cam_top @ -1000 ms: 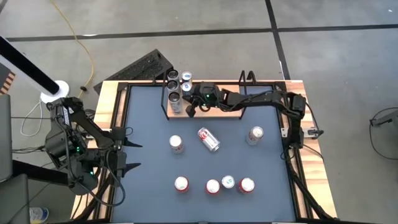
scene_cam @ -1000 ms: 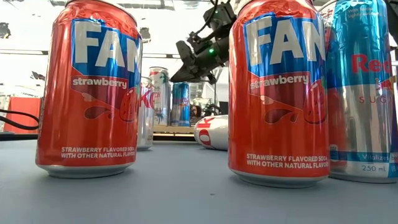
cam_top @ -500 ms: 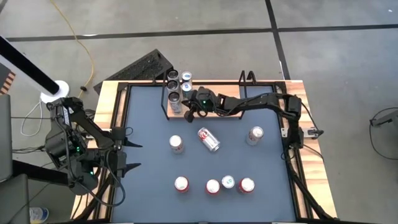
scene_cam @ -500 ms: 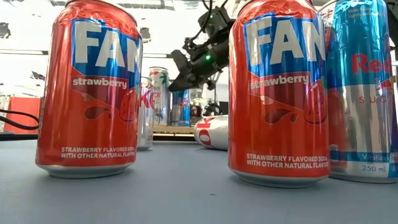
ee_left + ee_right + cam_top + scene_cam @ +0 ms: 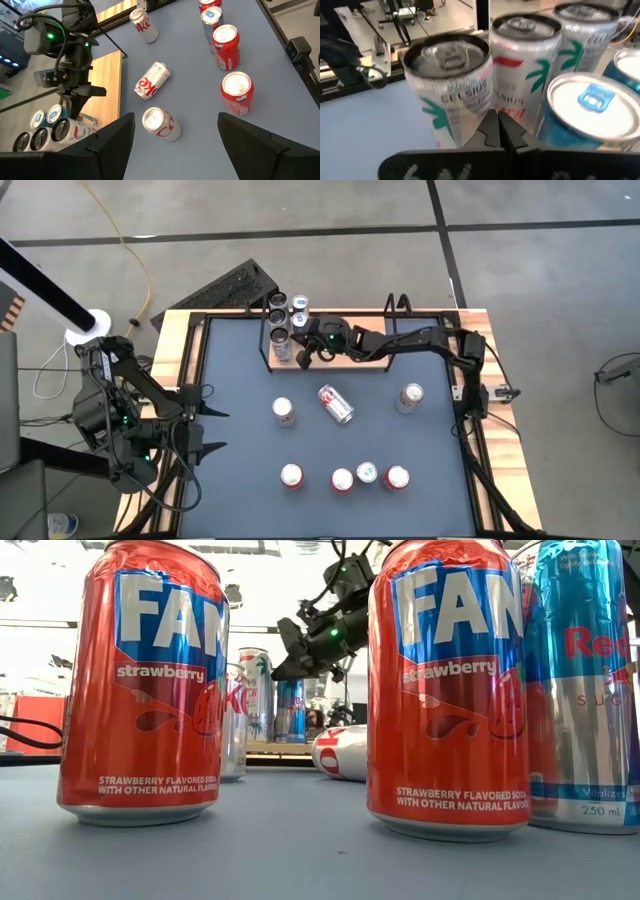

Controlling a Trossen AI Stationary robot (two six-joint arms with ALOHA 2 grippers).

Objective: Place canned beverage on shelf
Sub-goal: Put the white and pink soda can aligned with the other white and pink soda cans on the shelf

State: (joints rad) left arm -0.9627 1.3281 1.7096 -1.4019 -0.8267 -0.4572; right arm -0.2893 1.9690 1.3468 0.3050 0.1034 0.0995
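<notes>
Roughly a third done: five cans (image 5: 285, 320) standing on the shelf (image 5: 268, 345) at the table's (image 5: 240, 440) far edge. Right tool (image 5: 306, 356) pinched together, empty, just beside them. Left tool (image 5: 205, 430) parted, empty, parked at left rim. Seven left: six upright, tipped can (image 5: 336, 405) mid-table.

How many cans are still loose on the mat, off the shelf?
7: tipped can at centre; left can and right can flanking it; front row of four. None seems hidden.
</notes>
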